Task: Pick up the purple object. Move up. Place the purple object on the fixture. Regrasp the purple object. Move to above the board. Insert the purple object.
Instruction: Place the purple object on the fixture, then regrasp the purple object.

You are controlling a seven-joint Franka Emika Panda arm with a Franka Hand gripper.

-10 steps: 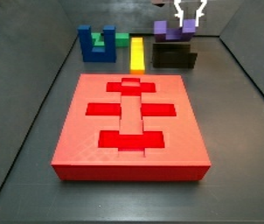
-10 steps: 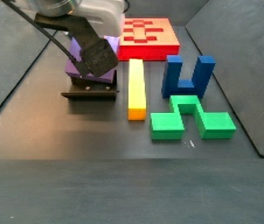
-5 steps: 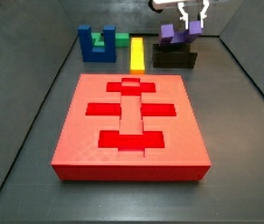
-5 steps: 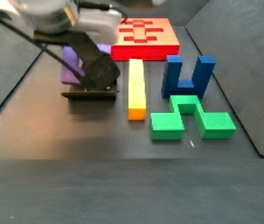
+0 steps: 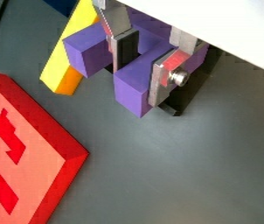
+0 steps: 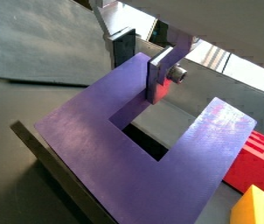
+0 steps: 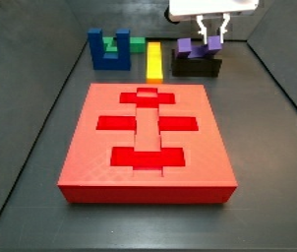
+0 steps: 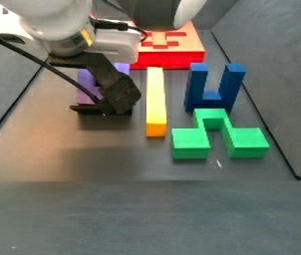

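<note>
Over the fixture (image 7: 198,67), my gripper (image 5: 144,59) clasps one prong of the block (image 5: 128,80); an off-centre hold risks tilting it.

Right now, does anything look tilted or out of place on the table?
Nothing stands out. The purple object sits on the fixture with the pincer around one prong. The board lies flat.
</note>
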